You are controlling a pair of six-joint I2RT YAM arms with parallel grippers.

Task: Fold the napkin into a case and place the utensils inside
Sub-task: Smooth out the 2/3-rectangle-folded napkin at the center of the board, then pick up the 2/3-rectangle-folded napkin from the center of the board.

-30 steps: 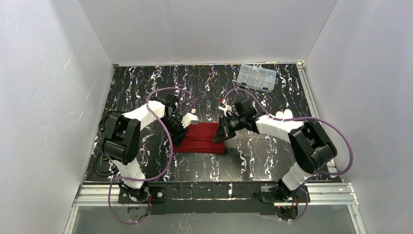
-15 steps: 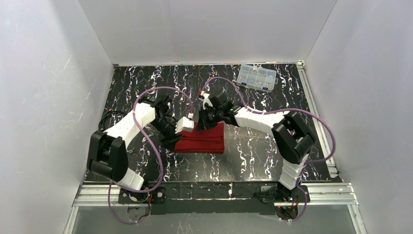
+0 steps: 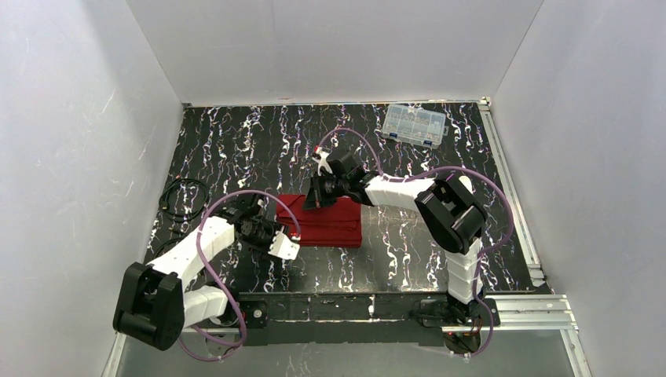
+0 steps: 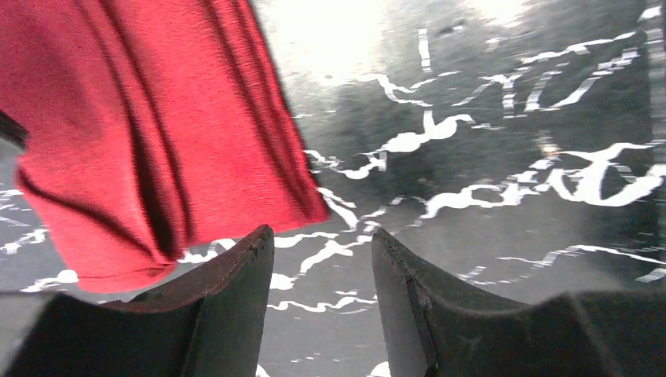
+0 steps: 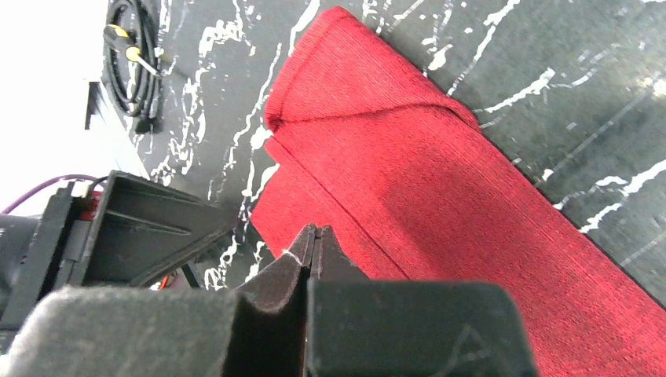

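The napkin [image 3: 336, 224] lies on the black marbled table as a flat, deep red, layered oblong. It also shows in the left wrist view [image 4: 141, 118] and the right wrist view [image 5: 440, 181], where one corner is folded over at its far end. My right gripper [image 3: 315, 201] [image 5: 314, 228] is shut, with nothing visible between its tips, and hovers over the oblong's far left part. My left gripper [image 3: 281, 239] [image 4: 322, 232] stands open and empty just off the near left corner, above bare table. The utensils are mostly hidden behind my right arm.
A clear plastic compartment box [image 3: 415, 124] sits at the back right. A coiled black cable [image 3: 182, 200] [image 5: 133, 63] lies by the left wall. White walls close in the table on three sides.
My left arm has pulled back from the napkin toward the near left, and its jaws have opened. My right gripper has moved left across the cloth and stayed shut.
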